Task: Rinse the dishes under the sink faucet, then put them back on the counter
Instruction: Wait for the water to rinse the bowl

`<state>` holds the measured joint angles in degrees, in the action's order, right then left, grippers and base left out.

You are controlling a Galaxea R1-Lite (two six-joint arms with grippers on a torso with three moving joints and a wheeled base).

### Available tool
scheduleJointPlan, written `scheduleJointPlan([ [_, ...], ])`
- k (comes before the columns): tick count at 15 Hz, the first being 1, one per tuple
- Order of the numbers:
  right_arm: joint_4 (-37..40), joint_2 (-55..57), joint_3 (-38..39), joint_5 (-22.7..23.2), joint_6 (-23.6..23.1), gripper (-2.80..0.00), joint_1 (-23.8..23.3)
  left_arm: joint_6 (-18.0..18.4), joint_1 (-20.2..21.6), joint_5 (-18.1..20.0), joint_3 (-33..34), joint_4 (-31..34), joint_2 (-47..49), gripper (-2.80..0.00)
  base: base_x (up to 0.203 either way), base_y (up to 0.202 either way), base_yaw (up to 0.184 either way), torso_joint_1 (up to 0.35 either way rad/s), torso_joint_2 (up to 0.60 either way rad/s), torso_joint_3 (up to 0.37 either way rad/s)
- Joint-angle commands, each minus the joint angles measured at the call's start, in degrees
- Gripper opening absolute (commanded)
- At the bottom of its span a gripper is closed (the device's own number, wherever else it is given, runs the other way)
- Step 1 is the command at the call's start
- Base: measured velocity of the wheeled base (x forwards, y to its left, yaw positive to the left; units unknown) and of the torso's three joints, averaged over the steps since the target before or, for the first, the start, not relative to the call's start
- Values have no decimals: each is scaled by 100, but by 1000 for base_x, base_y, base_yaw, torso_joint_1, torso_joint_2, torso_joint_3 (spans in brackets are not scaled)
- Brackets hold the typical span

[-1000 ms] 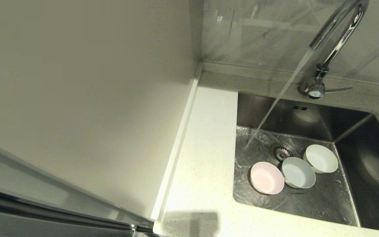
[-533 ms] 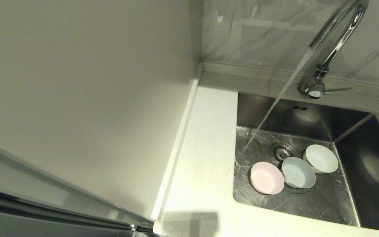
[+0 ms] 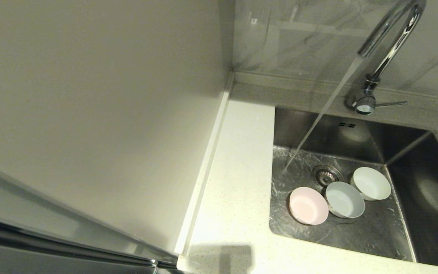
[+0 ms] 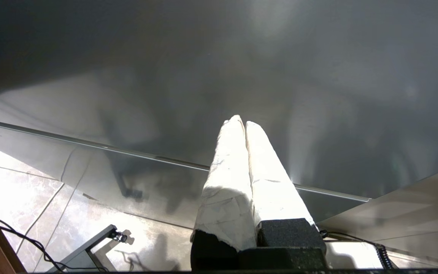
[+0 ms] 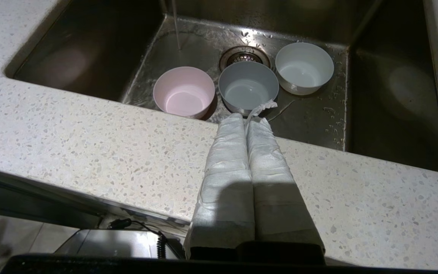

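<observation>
I read the sink faucet at the upper right of the head frame: its gooseneck rises from a base on the rear ledge, arches over, and its outlet points down toward the frame's lower left. The side lever runs roughly horizontal, pointing right. A water stream runs diagonally from the outlet to the sink floor, landing left of the drain strainer.

The three dishes sit upright, mouths up, in a row on the sink floor in the lower right of the frame. The row's long axis climbs slightly from left to right: pink bowl, blue bowl, white bowl. Neighbouring rims are touching or almost so. The stream lands beside the pink bowl, not in it.

The bench runs down the middle of the frame, left of the sink.

In the right wrist view, I see the right end effector with its wrapped fingers pressed together, holding nothing, above the bench's front edge and pointing at the blue bowl. In the left wrist view, the left end effector is likewise closed and empty, away from the sink.

Compared with the earlier head frames, the bowls, lever and stream are unchanged.
</observation>
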<state>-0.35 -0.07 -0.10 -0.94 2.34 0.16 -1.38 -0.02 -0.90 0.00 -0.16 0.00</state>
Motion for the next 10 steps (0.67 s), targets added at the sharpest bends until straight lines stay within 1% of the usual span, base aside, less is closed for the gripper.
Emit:
scheduleJointPlan([
  [1, -2, 7, 1, -3, 3, -280, 2, -3, 0, 0, 0, -2, -18, -280, 0, 0, 0, 0, 0, 0],
  [10, -2, 7, 1, -5, 3, -280, 2, -3, -6, -6, 0, -2, -18, -280, 0, 0, 0, 0, 0, 0],
])
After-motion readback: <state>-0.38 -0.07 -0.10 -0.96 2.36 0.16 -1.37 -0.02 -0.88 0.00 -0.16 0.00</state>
